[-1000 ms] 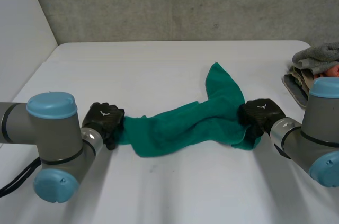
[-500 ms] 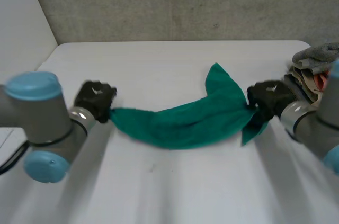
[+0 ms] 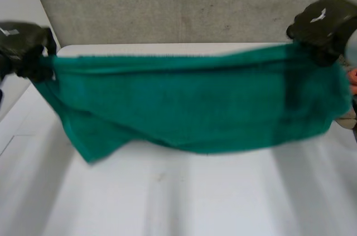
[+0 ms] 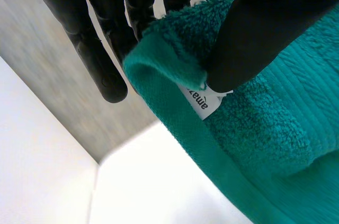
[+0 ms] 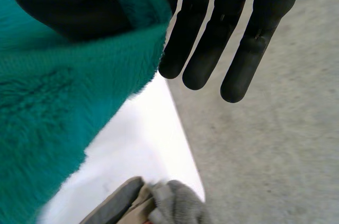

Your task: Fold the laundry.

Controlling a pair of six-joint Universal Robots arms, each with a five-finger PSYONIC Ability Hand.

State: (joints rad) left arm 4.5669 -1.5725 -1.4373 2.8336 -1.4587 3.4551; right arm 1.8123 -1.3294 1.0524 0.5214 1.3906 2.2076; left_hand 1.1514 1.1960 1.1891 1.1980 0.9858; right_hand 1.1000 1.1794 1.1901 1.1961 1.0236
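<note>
A green towel [image 3: 189, 102] hangs stretched wide above the white table [image 3: 167, 191], held up by its two upper corners. My left hand [image 3: 22, 46] is shut on the left corner; in the left wrist view its thumb [image 4: 265, 28] presses the towel [image 4: 265, 144] and its white label against the fingers [image 4: 100, 60]. My right hand [image 3: 323, 24] is shut on the right corner; in the right wrist view the thumb [image 5: 63, 7] clamps the towel [image 5: 53, 118] while the other fingers [image 5: 212, 49] point out straight. The towel's lower edge sags lowest at the left.
A pile of grey and beige laundry [image 5: 153, 203] lies on the table's right edge, behind the towel's right end [image 3: 351, 116]. A grey wall [image 3: 178, 1] runs behind the table.
Both hands have risen and moved apart with the towel, lifting it off the table and spreading it from a bunched strip into a wide hanging sheet. The left hand closed on its corner.
</note>
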